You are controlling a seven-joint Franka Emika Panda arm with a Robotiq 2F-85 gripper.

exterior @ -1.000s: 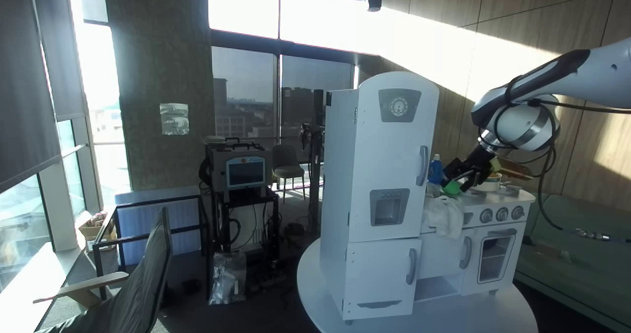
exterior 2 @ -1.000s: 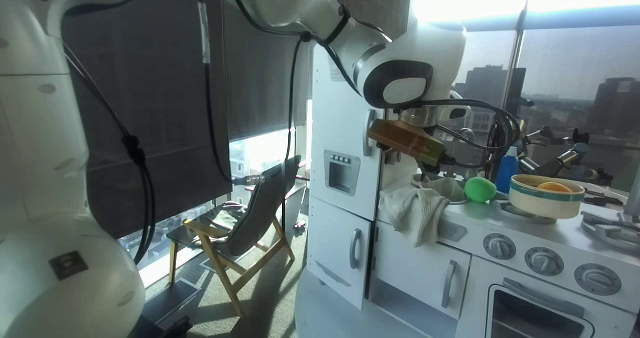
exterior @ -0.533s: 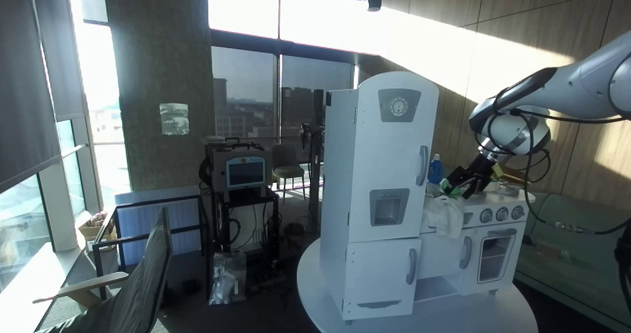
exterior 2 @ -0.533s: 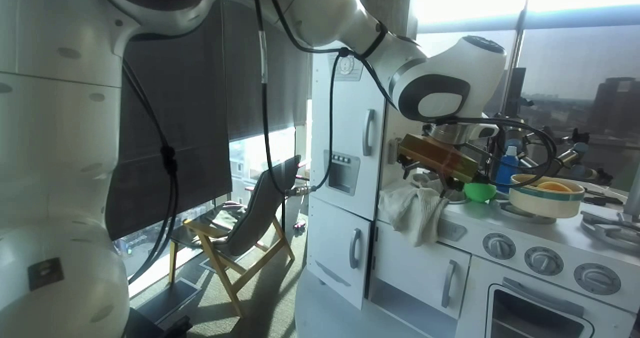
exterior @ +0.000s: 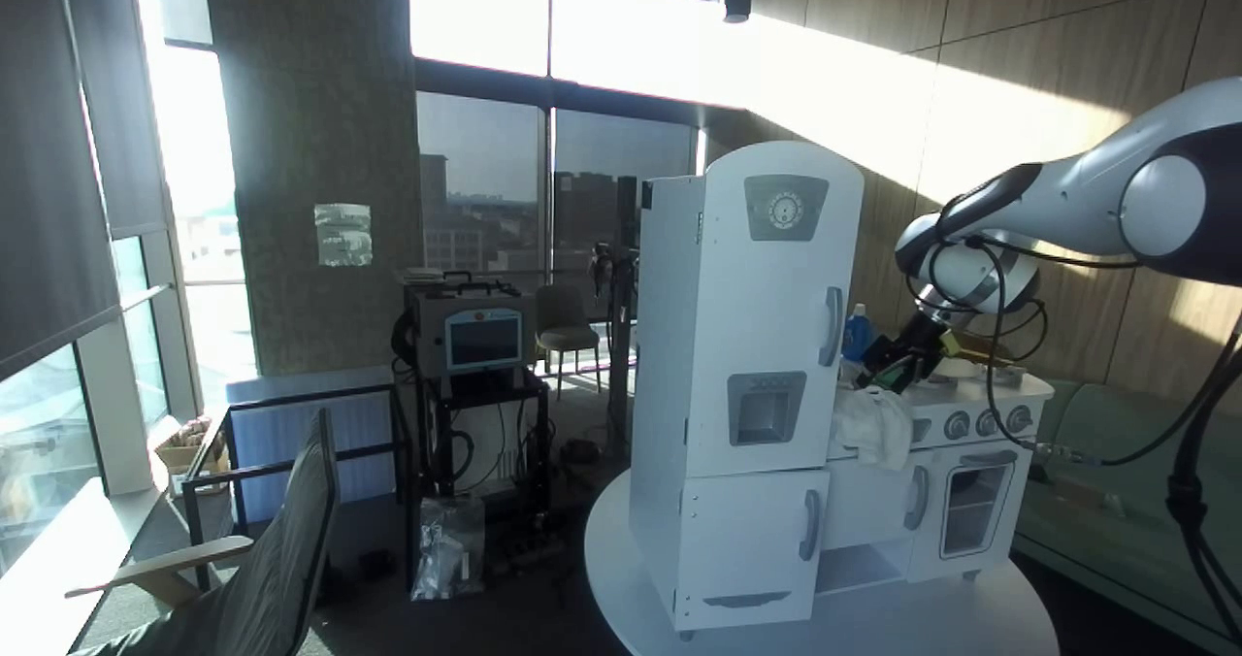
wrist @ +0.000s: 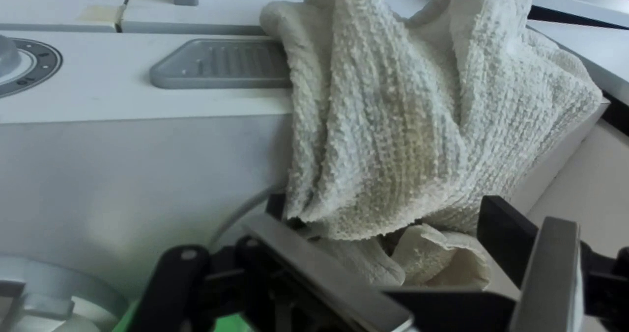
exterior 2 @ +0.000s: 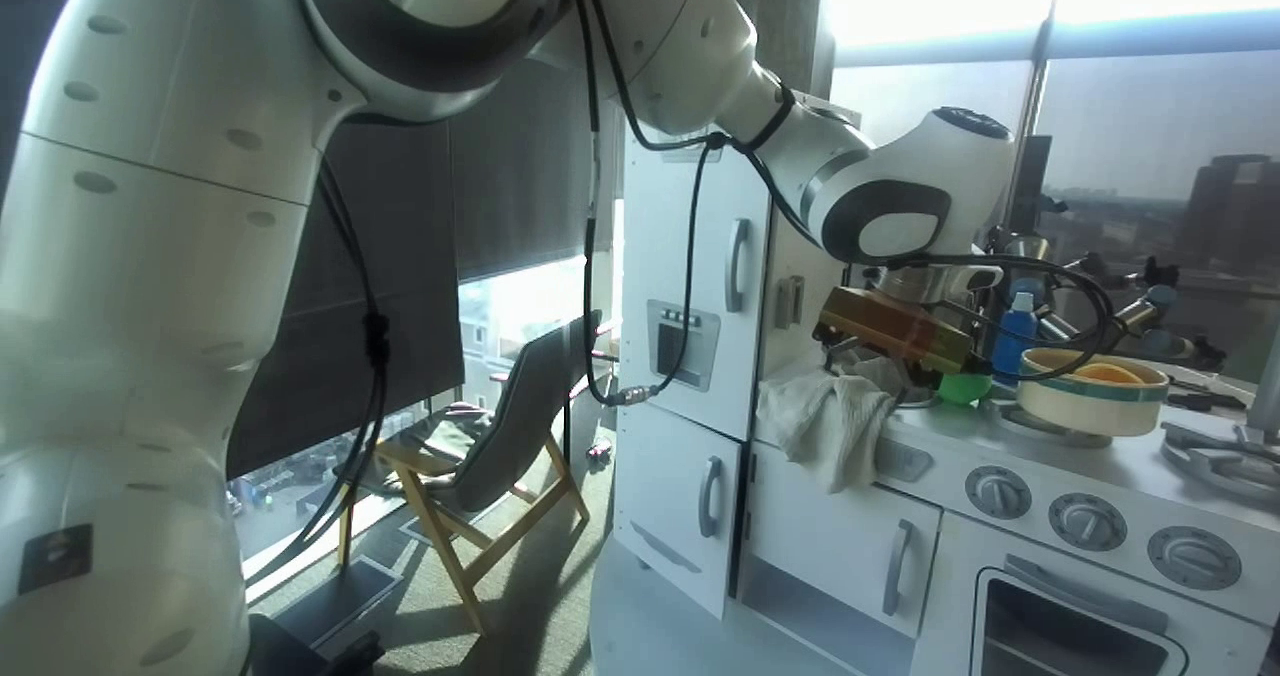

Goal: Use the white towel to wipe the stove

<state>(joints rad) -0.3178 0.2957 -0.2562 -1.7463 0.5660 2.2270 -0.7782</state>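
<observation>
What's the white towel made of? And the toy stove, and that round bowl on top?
The white towel looks like soft, matte cloth, maybe cotton: the wrist view shows a bumpy, ribbed weave and droopy folds. The stove seems to be smooth, painted wood or board, judging by its flat, straight-edged front. The bowl looks smooth, with stiff round sides: perhaps ceramic or plastic, I can't tell.

the white towel (wrist: 388,121) is a limp cloth with a coarse, ribbed weave and a yellowish-brown stain. it is draped in loose folds over the front top edge of the stove (exterior 2: 1040,508), at one end, beside the grey panel. its lower portion hangs down the front face. the stove is a low, white unit with three round grey knobs, grey handles and a windowed oven door.
</observation>
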